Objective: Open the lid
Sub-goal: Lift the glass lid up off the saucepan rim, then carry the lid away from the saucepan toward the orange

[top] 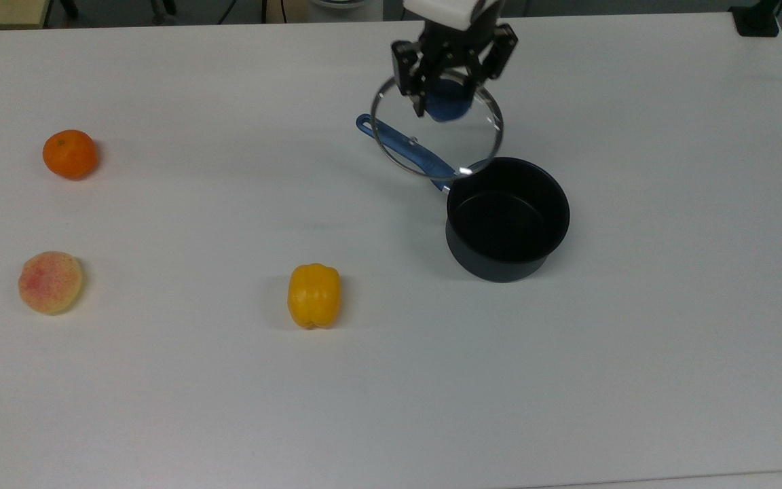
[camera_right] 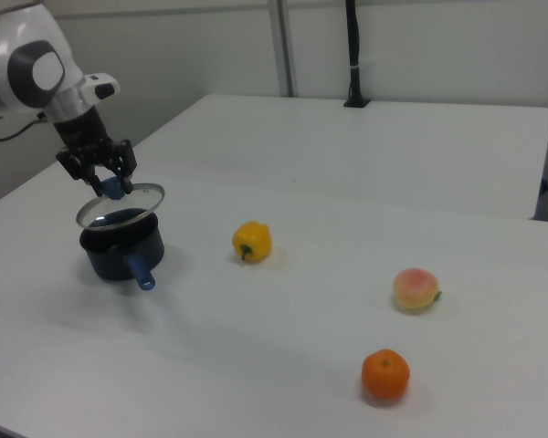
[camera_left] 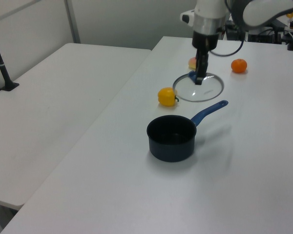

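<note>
The gripper [top: 450, 92] is clamped on the blue knob of the lid [top: 432, 139], holding the glass disc in the air clear of the open pan [top: 508, 217], above its blue handle. All this stands on a wide white table [top: 635, 339] that also carries a yellow pepper [top: 313, 295], a peach [top: 50, 282] and an orange [top: 69, 154], well apart from the pan. Another white table [camera_left: 49, 97] adjoins it in the left view, with pale wall panels behind.
</note>
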{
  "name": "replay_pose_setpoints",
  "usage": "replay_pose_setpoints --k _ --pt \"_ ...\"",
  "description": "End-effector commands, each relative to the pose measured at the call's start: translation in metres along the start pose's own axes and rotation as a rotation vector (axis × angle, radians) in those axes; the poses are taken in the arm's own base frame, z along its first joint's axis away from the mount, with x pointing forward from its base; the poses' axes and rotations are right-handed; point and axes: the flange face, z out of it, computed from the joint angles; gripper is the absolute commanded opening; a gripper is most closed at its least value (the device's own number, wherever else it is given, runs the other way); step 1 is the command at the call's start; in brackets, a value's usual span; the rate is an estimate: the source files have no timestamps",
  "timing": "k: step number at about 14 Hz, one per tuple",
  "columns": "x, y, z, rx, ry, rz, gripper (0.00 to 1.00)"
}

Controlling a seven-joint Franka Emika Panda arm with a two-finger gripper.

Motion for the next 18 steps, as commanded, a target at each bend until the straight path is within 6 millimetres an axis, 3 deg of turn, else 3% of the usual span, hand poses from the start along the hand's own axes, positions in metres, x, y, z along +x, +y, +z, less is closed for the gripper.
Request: replay_pose_setpoints --k 1,3,5,10,12,15,18 --pt "-0.055 0.054 -0.034 0.075 -0.09 -0.113 0.1" --pt "-0.075 0.084 -0.04 0.092 -0.146 -0.137 0.1" --pt "-0.109 0.119 -0.036 0.117 -0.199 -0.11 0.1" --pt "-0.175 0.186 0.0 0.194 -0.243 -0.095 0.1" --pt "-0.195 0.211 0.038 0.201 -0.233 -0.038 0.11" --pt "-0.207 0.215 0.097 0.149 -0.165 0.008 0.11" --pt "-0.213 0.227 0.13 0.104 -0.106 0.053 0.11"
